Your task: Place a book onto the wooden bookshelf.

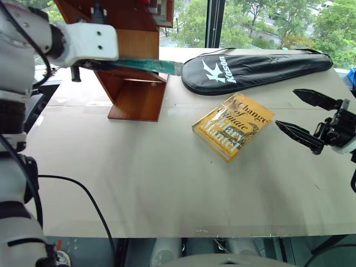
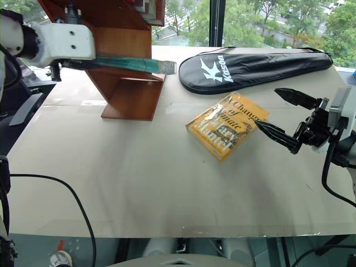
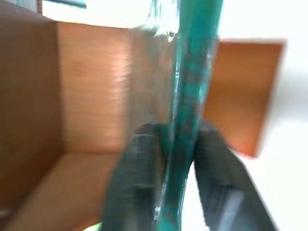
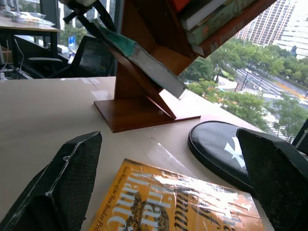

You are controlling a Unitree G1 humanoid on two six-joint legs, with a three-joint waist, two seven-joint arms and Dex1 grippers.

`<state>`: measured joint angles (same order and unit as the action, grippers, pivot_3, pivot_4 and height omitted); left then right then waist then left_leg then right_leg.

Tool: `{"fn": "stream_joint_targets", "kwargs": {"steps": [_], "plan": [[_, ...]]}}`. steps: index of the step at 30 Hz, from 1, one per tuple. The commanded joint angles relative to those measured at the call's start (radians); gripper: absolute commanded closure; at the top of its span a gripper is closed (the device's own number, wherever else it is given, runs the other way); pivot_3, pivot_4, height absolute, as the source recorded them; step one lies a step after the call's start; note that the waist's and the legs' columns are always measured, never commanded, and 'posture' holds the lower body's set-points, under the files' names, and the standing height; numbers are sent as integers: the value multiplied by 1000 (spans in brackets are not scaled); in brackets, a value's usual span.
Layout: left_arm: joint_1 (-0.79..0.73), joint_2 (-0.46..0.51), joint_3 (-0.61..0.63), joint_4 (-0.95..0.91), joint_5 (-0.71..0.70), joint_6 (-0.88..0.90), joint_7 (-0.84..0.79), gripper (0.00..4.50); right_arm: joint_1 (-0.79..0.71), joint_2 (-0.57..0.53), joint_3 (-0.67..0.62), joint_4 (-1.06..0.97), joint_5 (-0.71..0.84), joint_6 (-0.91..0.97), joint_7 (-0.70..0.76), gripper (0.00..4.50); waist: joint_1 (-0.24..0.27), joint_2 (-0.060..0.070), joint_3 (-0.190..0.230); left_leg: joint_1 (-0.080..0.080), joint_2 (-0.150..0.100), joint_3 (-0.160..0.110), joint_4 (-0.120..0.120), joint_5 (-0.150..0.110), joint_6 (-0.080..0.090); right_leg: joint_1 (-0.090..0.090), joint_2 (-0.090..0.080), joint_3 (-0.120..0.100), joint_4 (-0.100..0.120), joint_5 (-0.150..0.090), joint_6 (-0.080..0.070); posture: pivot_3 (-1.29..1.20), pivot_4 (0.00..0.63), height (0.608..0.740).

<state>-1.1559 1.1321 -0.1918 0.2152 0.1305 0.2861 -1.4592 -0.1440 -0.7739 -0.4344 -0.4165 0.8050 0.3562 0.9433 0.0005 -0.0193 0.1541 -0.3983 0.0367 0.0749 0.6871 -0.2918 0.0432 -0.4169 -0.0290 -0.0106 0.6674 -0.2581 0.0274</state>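
Note:
The thin teal book [image 1: 147, 65] in clear wrap is held in the air in front of the reddish-brown wooden bookshelf [image 1: 136, 94] at the table's far left, its free end sticking out to the right. My left gripper [image 3: 180, 144] reaches in from the left, and its black fingers [image 3: 137, 163] press both faces of the book [image 3: 192, 72] outside the shelf's compartment. My right gripper [image 1: 285, 108] hovers open at the right, just past the yellow book, holding nothing.
A thick yellow book [image 1: 233, 127] lies flat on the table's middle right. A black racket bag [image 1: 256, 68] stretches along the far edge. Several books [image 4: 211, 19] fill an upper shelf compartment. A black cable [image 1: 83, 194] crosses the near left corner.

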Motion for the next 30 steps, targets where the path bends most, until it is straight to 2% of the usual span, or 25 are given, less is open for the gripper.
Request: {"fn": "stream_joint_targets", "kwargs": {"steps": [1,2,3,6,8,10,13,17,20,25,30], "plan": [[28,57,223,-242,-302,390,-115,2408,-3,-14,-37,-18,22,-9,9,37,-5,-1,0,-1,0,0,0,0,0,0,0,0,-1,0,0,0,150,740],[67,67,290,-327,-408,510,-134,2408,-10,-14,-28,-12,19,-5,9,37,-7,-1,0,-1,0,-1,0,0,0,0,-1,0,-2,0,0,0,150,740],[68,33,345,-394,-505,648,-107,2408,-18,-17,-18,-4,15,0,12,37,-9,-1,0,-2,0,-1,0,0,0,0,-2,0,-3,0,0,0,150,740],[112,-48,430,-559,-698,882,-19,2408,-36,-29,-2,22,2,5,27,37,-6,0,0,-1,0,-3,1,0,0,2,-4,-1,-3,0,1,0,150,740],[206,-197,470,-676,-766,958,120,2408,-38,-47,2,42,-16,13,37,37,-3,0,0,2,-1,-4,1,0,0,5,-3,-1,-2,0,1,0,150,740],[383,-348,479,-775,-764,912,265,2408,12,-68,-11,54,-50,17,43,37,3,7,-5,5,-2,-4,1,0,0,7,-4,-1,1,0,1,0,150,740],[607,-490,495,-818,-726,811,414,2408,139,-93,-43,55,-127,-1,48,37,8,-1,0,9,-1,-4,1,0,0,9,-4,1,4,0,0,0,150,740],[898,-520,514,-781,-666,626,469,2408,349,-103,-152,48,-206,-25,68,37,8,0,-1,8,0,-3,1,0,0,6,-5,5,5,0,-1,0,150,740],[1062,-472,551,-756,-646,530,445,2408,498,-84,-253,66,-251,-55,100,37,11,0,-2,8,0,-2,0,0,0,6,-6,5,4,0,-1,0,150,740],[1217,-439,618,-712,-654,441,443,2408,642,-55,-346,75,-278,-87,134,37,13,-1,-2,15,-1,-2,-1,-3,4,12,-6,5,2,-1,-1,0,150,740],[1262,-420,597,-679,-649,371,448,2408,640,-33,-327,65,-284,-82,104,37,12,-1,-2,19,0,-1,-1,-3,5,16,-7,5,1,-2,-7,0,150,740]]}}
